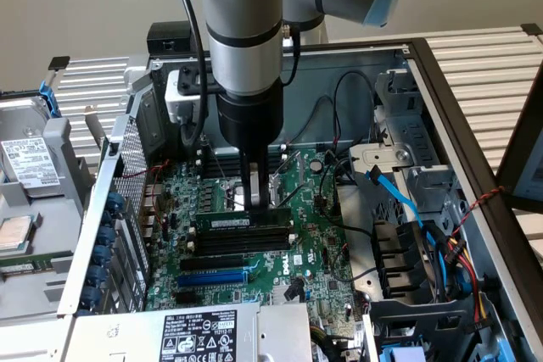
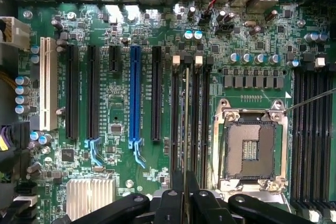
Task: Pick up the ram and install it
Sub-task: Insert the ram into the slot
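Observation:
The ram (image 1: 240,220) is a thin green stick with a white label, standing on edge along the row of long black slots (image 1: 242,242) on the motherboard. My gripper (image 1: 257,203) comes straight down onto its upper edge, fingers shut on the ram. In the wrist view the ram (image 2: 186,114) appears edge-on as a thin line between two black slots (image 2: 197,108), next to the CPU socket (image 2: 252,148). The gripper (image 2: 185,192) has its dark fingers (image 2: 173,200) pressed close on either side of the stick. Whether the ram is fully seated in its slot cannot be told.
The motherboard lies inside an open computer case (image 1: 450,99) with metal walls all round. A blue slot (image 1: 212,278) and more black slots lie nearer the power supply (image 1: 199,332). Blue and black cables (image 1: 394,197) hang at the exterior view's right. A silver heatsink (image 2: 89,195) sits near the fingers.

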`<state>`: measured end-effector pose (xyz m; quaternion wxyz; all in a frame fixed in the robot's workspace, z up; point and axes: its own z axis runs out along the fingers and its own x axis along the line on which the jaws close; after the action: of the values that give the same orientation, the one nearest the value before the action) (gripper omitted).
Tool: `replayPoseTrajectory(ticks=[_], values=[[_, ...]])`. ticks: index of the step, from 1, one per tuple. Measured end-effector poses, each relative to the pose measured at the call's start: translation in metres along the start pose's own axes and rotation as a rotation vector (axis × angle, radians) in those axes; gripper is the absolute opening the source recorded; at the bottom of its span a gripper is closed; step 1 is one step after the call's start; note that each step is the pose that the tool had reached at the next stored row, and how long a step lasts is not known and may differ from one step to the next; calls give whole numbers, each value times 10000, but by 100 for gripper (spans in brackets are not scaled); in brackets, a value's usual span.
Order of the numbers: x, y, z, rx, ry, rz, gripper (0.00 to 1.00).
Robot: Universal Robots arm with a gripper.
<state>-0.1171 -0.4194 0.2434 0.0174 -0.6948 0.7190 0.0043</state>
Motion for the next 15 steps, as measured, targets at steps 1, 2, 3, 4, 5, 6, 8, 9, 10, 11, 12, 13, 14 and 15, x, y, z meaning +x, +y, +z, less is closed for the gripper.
replayPoseTrajectory(ticks=[1, 2, 3, 4, 5, 6, 8, 9, 10, 11, 12, 13, 14, 15], values=[[0, 0, 3, 0, 1, 0, 14], [0, 1, 2, -1, 2, 1, 14], [0, 1, 3, -1, 2, 2, 14], [0, 2, 3, -1, 2, 2, 14], [0, 3, 6, 0, -4, 2, 14], [0, 5, 14, 3, -11, 3, 14], [1, 10, 26, -3, -25, 12, 14], [2, 11, 30, -19, -37, 23, 14], [2, 12, 32, -56, -52, 38, 14], [5, 11, 34, -126, -66, 66, 14], [10, 12, 34, -182, -78, 96, 14], [19, 11, 34, -223, -83, 133, 14], [28, 11, 34, -227, -85, 155, 14], [33, 11, 34, -228, -84, 167, 14]])
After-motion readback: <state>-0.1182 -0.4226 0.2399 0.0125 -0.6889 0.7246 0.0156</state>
